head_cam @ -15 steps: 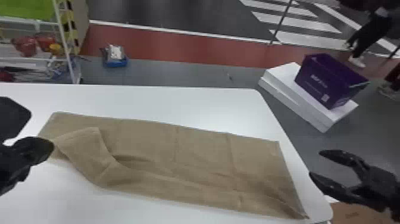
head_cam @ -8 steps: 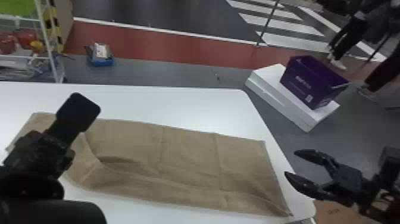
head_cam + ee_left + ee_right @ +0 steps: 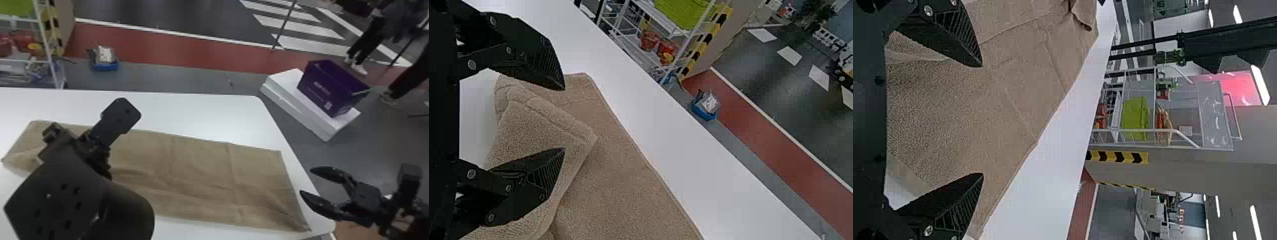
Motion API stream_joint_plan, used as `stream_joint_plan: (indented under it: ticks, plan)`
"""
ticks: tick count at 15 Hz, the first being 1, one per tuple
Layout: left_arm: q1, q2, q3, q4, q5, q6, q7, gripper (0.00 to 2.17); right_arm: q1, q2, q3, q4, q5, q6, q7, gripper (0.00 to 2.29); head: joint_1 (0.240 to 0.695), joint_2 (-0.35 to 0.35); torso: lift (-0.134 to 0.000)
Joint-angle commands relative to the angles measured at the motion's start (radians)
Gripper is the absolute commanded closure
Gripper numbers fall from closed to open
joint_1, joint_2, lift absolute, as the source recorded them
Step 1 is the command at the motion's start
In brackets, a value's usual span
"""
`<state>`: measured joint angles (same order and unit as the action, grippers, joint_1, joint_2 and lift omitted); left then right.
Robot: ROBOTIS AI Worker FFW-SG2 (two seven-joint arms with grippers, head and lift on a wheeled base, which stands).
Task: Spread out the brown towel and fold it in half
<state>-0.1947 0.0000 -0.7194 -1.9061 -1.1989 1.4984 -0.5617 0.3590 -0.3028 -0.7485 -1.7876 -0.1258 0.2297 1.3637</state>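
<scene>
Starting at your left, your left arm (image 3: pixel 127 207) has swung in from the head view's left edge and across the left part of the brown towel (image 3: pixel 198 166), while the towel's outline on the table (image 3: pixel 191 108) looks much the same as half a second ago. That seems to put you at a grasp for straightening, with the spreading probably unfinished: a flap (image 3: pixel 549 135) at the towel's left end lies turned over on the rest.

Your left gripper (image 3: pixel 564 119) is at that end with its two fingers well apart, nothing pinched between them, and the flap lying in line with the gap. Close on the flap's edge alone — catching the layer beneath as well would likely drag the whole end into a bunch.

Further right, the towel runs as a long strip with low creases, its right end close to the table's edge. You may need to even it out before folding it in half.

At the far right, your right gripper (image 3: pixel 982 120) waits beside that end, fingers spread and empty, angled in toward the towel — well placed to hold the cloth down if you need it.
</scene>
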Motion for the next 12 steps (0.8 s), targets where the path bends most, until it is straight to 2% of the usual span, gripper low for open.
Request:
stream_joint_plan:
  ticks: [1,6,8,10,12]
  plan:
    - [-0.066,-0.003,-0.035,0.108,0.027,0.066,0.036,0.21,0.005,0.01,0.005,-0.003,0.011,-0.003,0.003,0.11,0.695,-0.35,-0.134]
    - [-0.152,-0.003,-0.06,0.245,0.159,0.073,0.132,0.21,0.02,0.013,-0.011,-0.001,0.011,-0.025,0.003,0.11,0.695,-0.35,-0.134]
    - [-0.161,-0.003,-0.06,0.243,0.186,0.073,0.132,0.22,0.02,0.018,-0.011,-0.001,0.014,-0.028,0.003,0.11,0.695,-0.35,-0.134]
    - [-0.186,-0.003,-0.045,0.254,0.246,0.073,0.106,0.21,0.02,0.019,-0.006,-0.001,0.018,-0.037,0.003,0.11,0.695,-0.35,-0.134]
    - [-0.206,-0.003,-0.022,0.274,0.266,0.073,0.095,0.24,0.02,0.021,-0.009,-0.001,0.018,-0.043,0.003,0.11,0.695,-0.35,-0.134]
